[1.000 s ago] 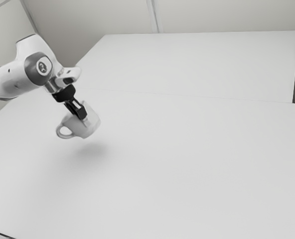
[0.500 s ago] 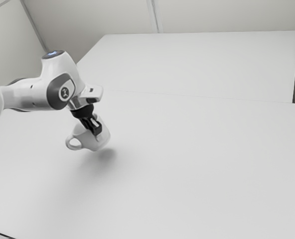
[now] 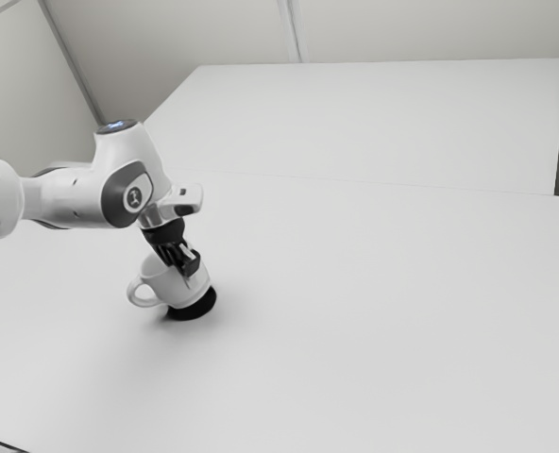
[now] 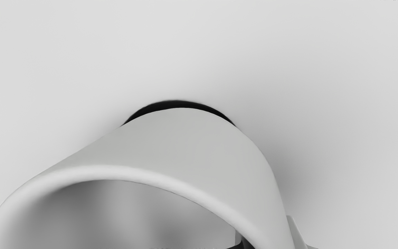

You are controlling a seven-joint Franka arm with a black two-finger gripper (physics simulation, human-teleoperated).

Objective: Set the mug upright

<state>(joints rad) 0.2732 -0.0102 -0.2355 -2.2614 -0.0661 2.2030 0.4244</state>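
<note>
One black gripper (image 3: 189, 271) holds one white mug (image 3: 166, 278), its two fingers closed on the wall from both sides: one finger (image 4: 243, 244) is inside the cup and the other (image 4: 296, 234) is against the outside. Close by the fingertips is the mug's one round rim (image 4: 133, 173), with the opening turned up toward the hand and toward the exterior view's left. The mug leans, its base lower and off toward the exterior view's right, so it is not quite upright. Its one handle (image 3: 136, 300) stands out from the side, lower than the fingertips and to the exterior view's left of them. Directly below the gripper, under the base, lies one black patch (image 3: 196, 307), and I cannot tell whether the base touches the table. One white arm (image 3: 133, 189) reaches in from the exterior view's left, above and behind the gripper. The one pale table (image 3: 355, 330) spreads out beneath the tool and well past it to the exterior view's right, crossed beyond the gripper by one thin seam (image 3: 355, 181). Well apart from the tool, at the lower corner on the exterior view's left, runs one dark line (image 3: 1, 443). Farthest from the gripper, past the table's far edge, rises a grey wall (image 3: 166, 38) with one upright strip (image 3: 293, 33)
</note>
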